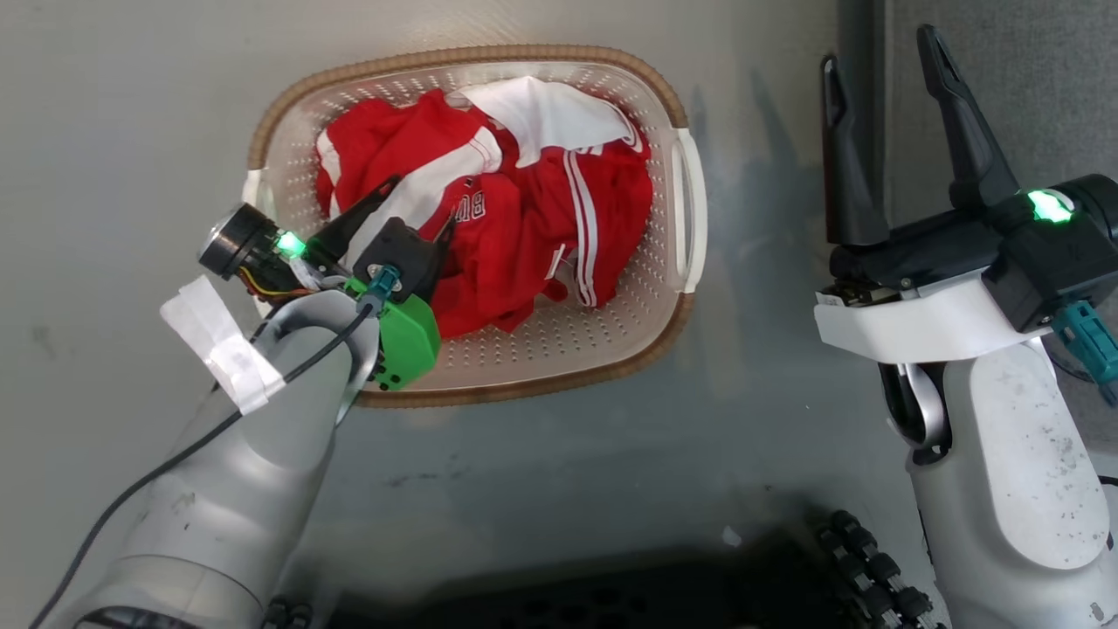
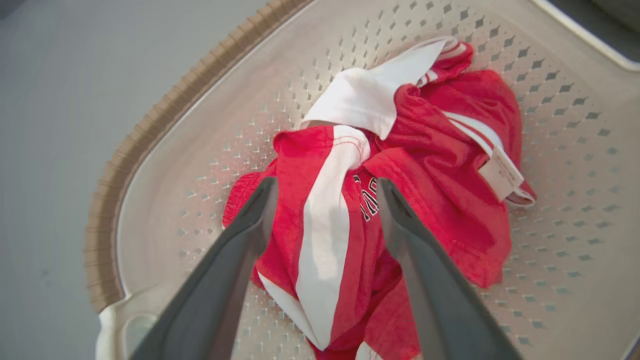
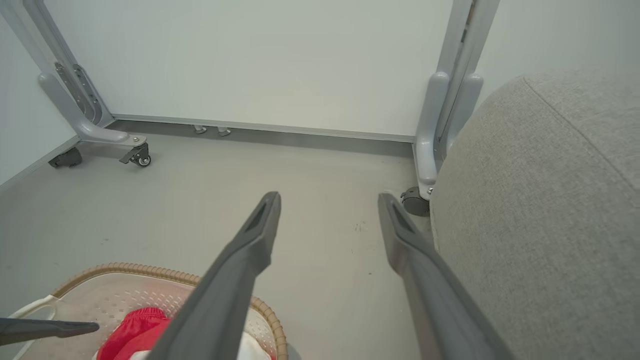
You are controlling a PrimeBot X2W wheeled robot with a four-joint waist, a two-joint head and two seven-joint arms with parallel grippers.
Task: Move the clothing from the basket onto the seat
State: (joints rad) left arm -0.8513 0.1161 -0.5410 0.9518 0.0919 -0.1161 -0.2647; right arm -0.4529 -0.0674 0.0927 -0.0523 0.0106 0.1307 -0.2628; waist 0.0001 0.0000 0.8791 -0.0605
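Head view: a cream laundry basket with a brown rim sits on the grey floor, with the red and white clothing heaped inside it. The left arm reaches over the basket's left side, and the left jaws are spread apart above the heap, grasping nothing. On the right, the right jaws stand wide apart and empty, pointing up the view and well clear of the basket. The grey seat lies just beyond them in the upper right corner. Left wrist view: the two dark fingers straddle a red fold that carries a broad white stripe. Black lettering shows partly between them, and whether the tips touch the cloth cannot be told. A white label hangs from the far side of the crumpled pile, which lies on the basket's perforated bottom. Right wrist view: the right jaws are released and hold nothing over bare floor. The seat's rounded fabric edge rises close on the right. The basket's rim and a patch of red cloth show at the lower left. A grey wheeled frame stands against a pale wall behind.
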